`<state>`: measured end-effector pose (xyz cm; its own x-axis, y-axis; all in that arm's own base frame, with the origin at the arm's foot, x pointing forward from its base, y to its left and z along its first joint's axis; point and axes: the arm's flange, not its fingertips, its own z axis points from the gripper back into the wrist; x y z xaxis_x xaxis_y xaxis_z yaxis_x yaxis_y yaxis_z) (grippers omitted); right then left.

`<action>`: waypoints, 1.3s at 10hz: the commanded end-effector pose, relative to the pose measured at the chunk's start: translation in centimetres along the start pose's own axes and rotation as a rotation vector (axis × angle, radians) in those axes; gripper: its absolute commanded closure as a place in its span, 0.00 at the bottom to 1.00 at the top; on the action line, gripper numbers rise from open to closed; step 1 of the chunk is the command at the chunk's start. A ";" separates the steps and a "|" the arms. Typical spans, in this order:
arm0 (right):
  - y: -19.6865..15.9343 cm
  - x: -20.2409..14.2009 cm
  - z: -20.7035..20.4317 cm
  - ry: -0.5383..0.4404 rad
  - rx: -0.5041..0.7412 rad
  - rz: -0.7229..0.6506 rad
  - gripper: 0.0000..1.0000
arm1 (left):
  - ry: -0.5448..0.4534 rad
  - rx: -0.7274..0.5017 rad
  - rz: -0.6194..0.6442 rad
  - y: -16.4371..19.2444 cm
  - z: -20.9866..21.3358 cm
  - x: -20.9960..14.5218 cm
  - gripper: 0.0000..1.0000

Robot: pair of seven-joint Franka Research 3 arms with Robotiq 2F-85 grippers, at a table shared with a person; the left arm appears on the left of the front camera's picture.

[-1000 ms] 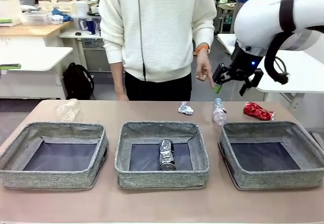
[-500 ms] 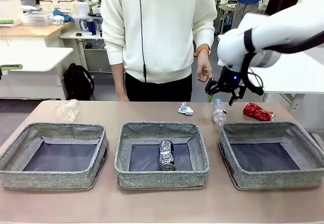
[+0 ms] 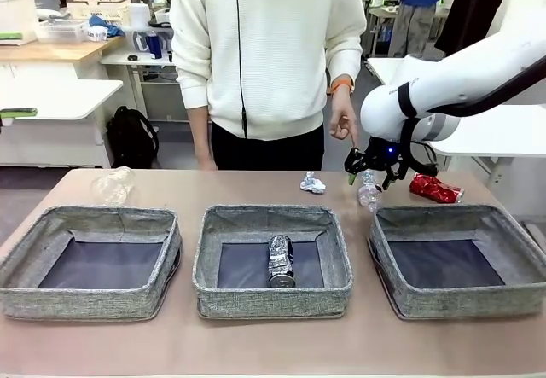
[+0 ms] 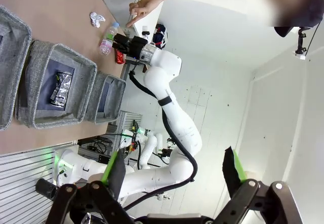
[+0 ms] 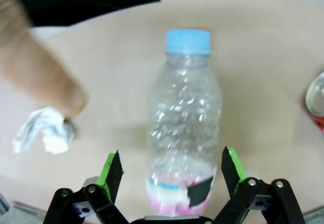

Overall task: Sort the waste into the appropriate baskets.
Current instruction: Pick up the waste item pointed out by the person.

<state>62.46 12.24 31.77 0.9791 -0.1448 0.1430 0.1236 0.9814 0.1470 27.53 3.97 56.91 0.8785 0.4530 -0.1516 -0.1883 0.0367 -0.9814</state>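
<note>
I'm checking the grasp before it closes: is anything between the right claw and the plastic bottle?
Nothing visible does. In the right wrist view the plastic bottle shows directly between the green pads of the open right claw. The person's hand points down off to one side, by the crumpled foil wad, outside the claw's gap.

legible text: none | bottle label (image 5: 169, 199): print, if any, too blurred | can (image 3: 281, 260): unreadable

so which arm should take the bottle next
Right: the right gripper hangs open, fingers either side of the bottle. The left gripper is open but far from it.
</note>
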 end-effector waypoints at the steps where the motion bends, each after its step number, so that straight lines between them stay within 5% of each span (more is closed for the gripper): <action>1: 0.3 0.2 -1.1 -0.055 -0.053 -0.075 0.00 | 0.010 -0.017 -0.015 -0.2 0.1 0.0 0.00; 5: 0.0 0.1 -0.9 -0.038 -0.061 -0.059 0.00 | 0.010 -0.017 -0.015 -0.2 0.1 0.0 0.00; 6: 0.0 0.1 -0.7 -0.035 -0.053 -0.049 0.38 | 0.010 -0.017 -0.015 -0.2 0.1 0.0 0.00; 7: -0.1 0.2 -0.6 -0.020 -0.052 -0.056 0.59 | 0.010 -0.017 -0.015 -0.2 0.1 0.0 0.00; 8: -0.2 0.2 -0.6 -0.012 -0.052 -0.055 0.97 | 0.010 -0.017 -0.015 -0.2 0.1 0.0 0.00; 12: -0.5 0.2 -0.5 -0.006 -0.057 -0.061 0.95 | 0.010 -0.017 -0.015 -0.2 0.1 0.0 0.00; 13: -0.7 0.1 -0.7 -0.020 -0.051 -0.085 0.58 | 0.010 -0.017 -0.015 -0.2 0.1 0.0 0.00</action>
<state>62.75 11.78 31.39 0.9696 -0.1958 0.1467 0.1769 0.9753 0.1325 27.53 3.97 56.91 0.8786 0.4530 -0.1516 -0.1882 0.0367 -0.9814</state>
